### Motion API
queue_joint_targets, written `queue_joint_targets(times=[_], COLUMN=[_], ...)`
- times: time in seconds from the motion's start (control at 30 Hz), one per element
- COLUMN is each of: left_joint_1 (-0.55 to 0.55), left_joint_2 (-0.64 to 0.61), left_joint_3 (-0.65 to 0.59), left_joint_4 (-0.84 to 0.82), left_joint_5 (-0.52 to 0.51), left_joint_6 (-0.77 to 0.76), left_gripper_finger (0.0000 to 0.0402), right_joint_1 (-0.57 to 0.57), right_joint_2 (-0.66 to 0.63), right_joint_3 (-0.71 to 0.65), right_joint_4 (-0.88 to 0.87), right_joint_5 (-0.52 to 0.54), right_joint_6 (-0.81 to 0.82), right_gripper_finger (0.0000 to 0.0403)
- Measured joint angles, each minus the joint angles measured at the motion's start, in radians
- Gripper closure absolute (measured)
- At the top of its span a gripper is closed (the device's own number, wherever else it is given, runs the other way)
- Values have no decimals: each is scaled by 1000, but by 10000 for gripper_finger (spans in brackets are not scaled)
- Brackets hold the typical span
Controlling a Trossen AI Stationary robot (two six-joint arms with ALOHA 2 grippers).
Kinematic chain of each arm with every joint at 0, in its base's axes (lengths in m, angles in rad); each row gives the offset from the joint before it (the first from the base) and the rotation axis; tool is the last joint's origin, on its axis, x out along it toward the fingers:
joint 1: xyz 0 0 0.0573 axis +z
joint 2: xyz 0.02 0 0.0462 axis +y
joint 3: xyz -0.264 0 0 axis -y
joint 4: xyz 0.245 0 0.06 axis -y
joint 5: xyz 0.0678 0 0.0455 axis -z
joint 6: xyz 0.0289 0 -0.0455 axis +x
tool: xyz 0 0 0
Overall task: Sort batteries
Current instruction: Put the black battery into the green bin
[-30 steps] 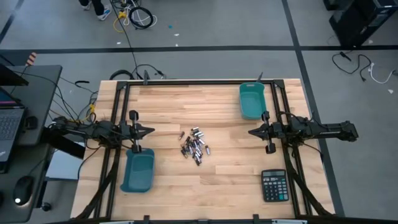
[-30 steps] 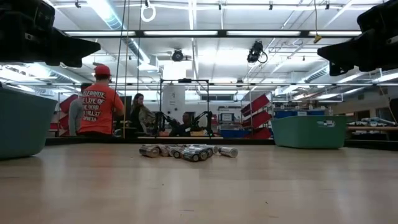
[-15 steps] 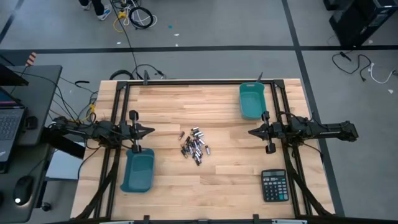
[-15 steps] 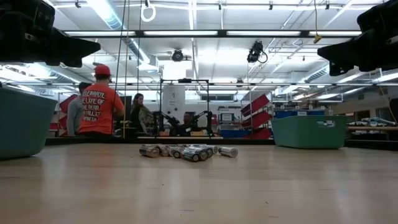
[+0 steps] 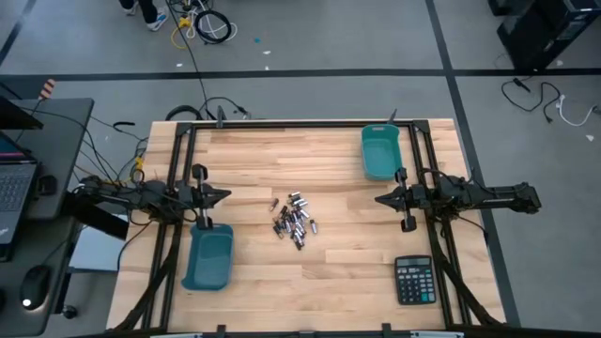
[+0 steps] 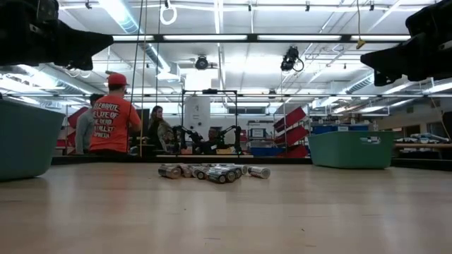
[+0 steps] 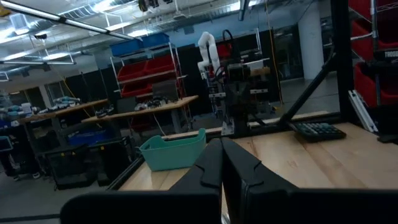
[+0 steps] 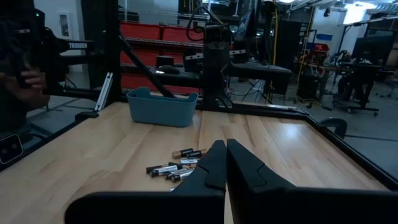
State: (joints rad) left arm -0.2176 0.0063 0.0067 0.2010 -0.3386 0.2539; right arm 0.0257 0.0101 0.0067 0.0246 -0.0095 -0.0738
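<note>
batteries [image 5: 294, 221] | heaped mid-table, long axes mixed | both pincers closed, empty

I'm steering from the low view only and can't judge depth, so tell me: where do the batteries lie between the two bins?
Observer: The batteries are one loose pile mid-table, between the near-left bin and the far-right bin.
Operator: Anything else on the table?
Observer: A calculator at the near-right corner, clear of the pile.
Operator: Where are the grippers?
Observer: Left gripper and right gripper face each other across the pile, both shut and empty.
</note>
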Motion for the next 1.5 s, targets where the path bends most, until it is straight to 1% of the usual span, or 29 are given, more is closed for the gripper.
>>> queue_joint_targets(times=[0.37,0.57,0.67,0.77,0.87,0.97,1.07,1.17,1.27,1.37,1.5], left_joint_1=[0,0,0,0,0,2,2,3,3,3,9], left_joint_2=[0,0,0,0,0,0,0,4,32,83,192], left_joint_3=[0,0,0,0,0,0,0,0,0,0,2], left_joint_4=[42,204,268,303,313,316,334,331,352,438,550], left_joint_5=[-1,0,-23,-49,-89,-114,-114,-113,-91,-54,-49], left_joint_6=[0,1,51,121,201,241,251,265,265,263,275], left_gripper_finger=[400,400,400,399,400,400,400,400,400,400,400], right_joint_1=[0,0,0,0,-1,-1,-1,-3,-3,-3,-4], right_joint_2=[0,0,0,0,0,0,3,27,66,121,217], right_joint_3=[0,0,0,0,0,0,9,10,10,10,11], right_joint_4=[0,5,21,85,208,316,320,341,430,522,624], right_joint_5=[0,0,0,0,11,13,14,46,87,102,204], right_joint_6=[0,-31,-25,13,29,29,18,6,-24,-39,29], right_gripper_finger=[401,401,401,401,401,401,401,401,402,402,402])
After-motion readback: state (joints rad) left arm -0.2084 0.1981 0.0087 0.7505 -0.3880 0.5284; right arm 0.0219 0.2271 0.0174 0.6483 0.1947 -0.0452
